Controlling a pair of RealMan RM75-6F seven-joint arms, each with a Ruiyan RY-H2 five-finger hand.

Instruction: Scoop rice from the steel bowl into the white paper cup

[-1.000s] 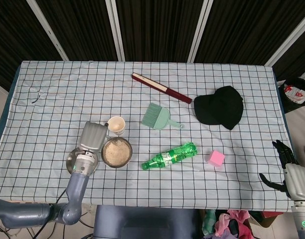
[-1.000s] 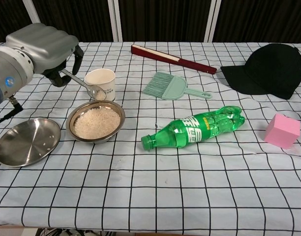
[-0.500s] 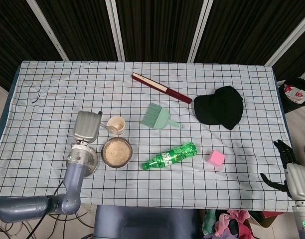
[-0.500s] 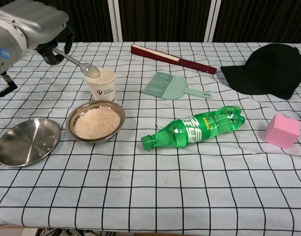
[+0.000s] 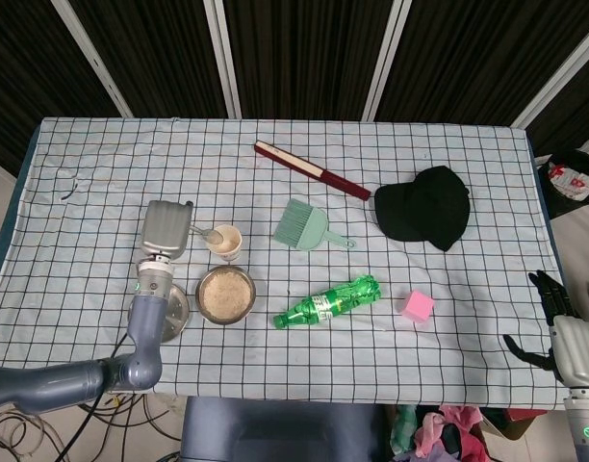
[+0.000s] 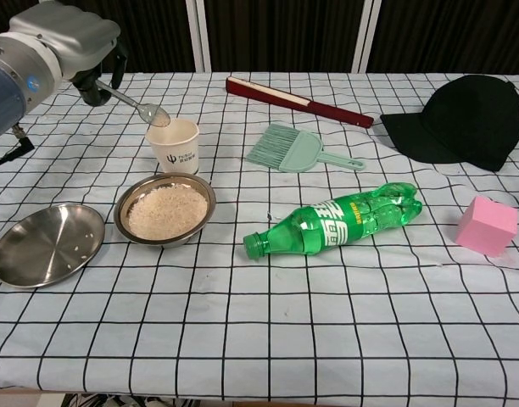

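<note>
A steel bowl point(image 5: 226, 295) point(image 6: 166, 209) full of white rice sits at the table's front left. Just behind it stands the white paper cup point(image 5: 224, 241) point(image 6: 178, 146). My left hand point(image 5: 166, 229) point(image 6: 66, 40) grips a metal spoon point(image 6: 134, 104) point(image 5: 207, 232) whose bowl holds rice and hovers over the cup's left rim. My right hand point(image 5: 560, 330) hangs off the table's right front corner, fingers apart and holding nothing; the chest view does not show it.
An empty steel plate point(image 6: 46, 244) point(image 5: 179, 310) lies left of the bowl. A green bottle point(image 6: 336, 217) lies on its side mid-table, a pink cube point(image 6: 487, 225) to its right. A green brush point(image 6: 298, 148), a red folded fan point(image 6: 295, 101) and a black cap point(image 6: 465, 119) lie further back.
My left hand lifted the spoon of rice from beside the cup's base, rose slightly and moved forward. The spoon's bowl now sits over the cup's rim. The right hand stayed still.
</note>
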